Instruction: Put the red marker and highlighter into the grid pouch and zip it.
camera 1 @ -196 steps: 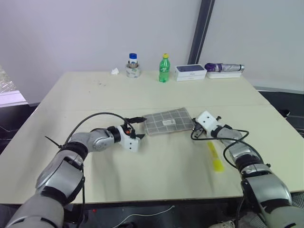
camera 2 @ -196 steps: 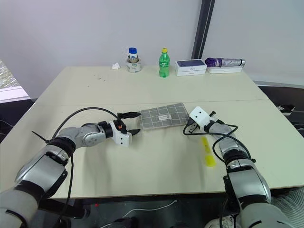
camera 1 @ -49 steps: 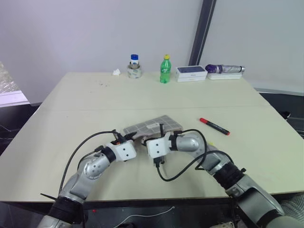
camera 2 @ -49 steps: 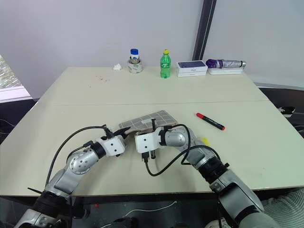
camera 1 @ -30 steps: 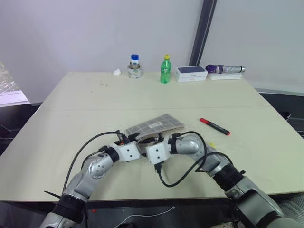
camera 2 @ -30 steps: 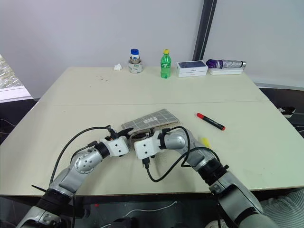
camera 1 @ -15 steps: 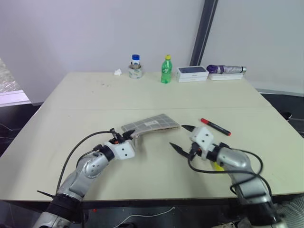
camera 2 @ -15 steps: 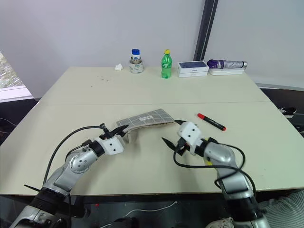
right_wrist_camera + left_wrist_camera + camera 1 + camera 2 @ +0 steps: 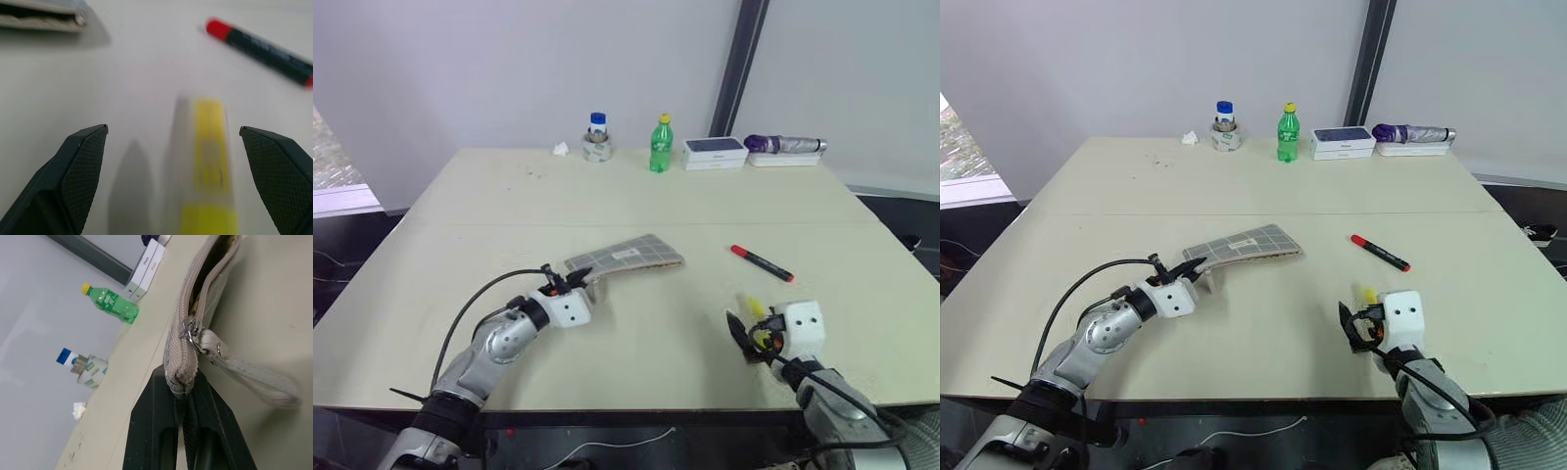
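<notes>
The grid pouch (image 9: 628, 257) lies near the table's middle, its near left end lifted off the surface. My left gripper (image 9: 572, 285) is shut on that end, just below the zipper slider (image 9: 188, 328) and the pull cord (image 9: 244, 378). The zipper gapes open further along. The yellow highlighter (image 9: 210, 166) lies on the table right in front of my right gripper (image 9: 173, 128), between its open fingers, and nothing is held. The red marker (image 9: 762, 263) lies flat beyond the highlighter, to the right of the pouch.
Along the far edge stand a small blue-capped jar (image 9: 598, 137), a green bottle (image 9: 660, 144), a white box (image 9: 715, 153) and a purple folded umbrella (image 9: 786, 145). The table's front edge (image 9: 636, 403) runs just below both arms.
My right gripper has left the pouch, swung to the right and back toward the front edge, rolled over and opened wide at the highlighter. The left gripper keeps its hold on the pouch's end.
</notes>
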Controlling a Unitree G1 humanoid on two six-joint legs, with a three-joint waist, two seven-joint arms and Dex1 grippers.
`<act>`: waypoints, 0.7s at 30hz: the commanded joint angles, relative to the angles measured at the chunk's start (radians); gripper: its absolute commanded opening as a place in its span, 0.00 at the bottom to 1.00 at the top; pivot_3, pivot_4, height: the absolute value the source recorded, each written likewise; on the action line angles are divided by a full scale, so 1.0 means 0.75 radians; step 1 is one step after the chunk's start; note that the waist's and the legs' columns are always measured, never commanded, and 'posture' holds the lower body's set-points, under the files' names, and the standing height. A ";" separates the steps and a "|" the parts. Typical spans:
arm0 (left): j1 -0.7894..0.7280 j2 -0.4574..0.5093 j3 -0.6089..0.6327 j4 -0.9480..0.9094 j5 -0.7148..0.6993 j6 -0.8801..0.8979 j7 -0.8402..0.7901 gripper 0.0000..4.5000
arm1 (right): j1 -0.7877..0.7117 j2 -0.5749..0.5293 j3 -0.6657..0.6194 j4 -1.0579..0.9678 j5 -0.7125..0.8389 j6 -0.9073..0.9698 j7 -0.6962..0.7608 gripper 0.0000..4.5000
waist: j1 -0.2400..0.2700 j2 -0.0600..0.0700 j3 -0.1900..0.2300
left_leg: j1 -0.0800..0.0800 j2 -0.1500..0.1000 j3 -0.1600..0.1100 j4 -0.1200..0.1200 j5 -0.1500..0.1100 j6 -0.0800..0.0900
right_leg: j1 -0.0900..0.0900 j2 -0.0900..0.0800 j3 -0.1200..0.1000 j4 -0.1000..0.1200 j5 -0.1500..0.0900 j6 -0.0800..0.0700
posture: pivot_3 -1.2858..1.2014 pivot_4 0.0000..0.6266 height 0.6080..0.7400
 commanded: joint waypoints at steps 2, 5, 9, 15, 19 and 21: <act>-0.025 0.001 0.014 -0.026 -0.005 -0.025 0.022 0.00 | 0.017 -0.009 -0.057 -0.051 0.019 0.085 -0.063 0.99 | 0.000 0.000 0.000 | 0.000 0.000 0.000 0.000 0.000 0.000 | 0.000 0.000 0.000 0.000 0.000 0.000 | 0.52 0.24 1.00; -0.022 0.001 0.013 -0.030 -0.001 -0.022 0.025 0.00 | 0.027 -0.019 -0.068 -0.037 0.034 0.164 -0.078 0.94 | 0.000 0.000 0.000 | 0.000 0.000 0.000 0.000 0.000 0.000 | 0.000 0.000 0.000 0.000 0.000 0.000 | 0.52 0.24 1.00; -0.020 -0.002 0.013 -0.042 0.000 -0.015 0.024 0.00 | 0.026 -0.023 -0.065 -0.066 0.070 0.270 -0.082 0.58 | 0.000 -0.001 0.000 | 0.000 0.000 0.000 0.000 0.000 0.000 | 0.000 0.000 0.000 0.000 0.000 0.000 | 0.52 0.24 1.00; -0.042 -0.002 0.018 -0.047 -0.006 -0.003 0.014 0.00 | -0.090 -0.180 0.176 -0.133 0.022 0.151 0.076 0.21 | -0.008 0.000 0.000 | 0.000 0.000 0.000 0.000 0.000 0.000 | 0.000 0.001 0.001 0.000 0.000 0.000 | 0.52 0.24 1.00; -0.043 -0.004 0.017 -0.047 -0.008 0.002 0.012 0.00 | -0.143 -0.293 0.279 -0.110 -0.018 0.087 0.127 0.21 | -0.007 0.000 0.000 | 0.000 -0.001 0.000 -0.001 0.000 0.000 | -0.001 0.002 0.001 0.000 0.000 0.000 | 0.52 0.24 1.00; -0.042 -0.007 0.016 -0.050 -0.011 0.004 0.009 0.00 | -0.208 -0.305 0.319 -0.088 -0.013 0.089 0.148 0.21 | -0.003 0.000 0.000 | -0.001 -0.001 0.000 -0.001 0.000 0.000 | -0.001 0.001 0.000 -0.001 0.000 0.000 | 0.52 0.24 1.00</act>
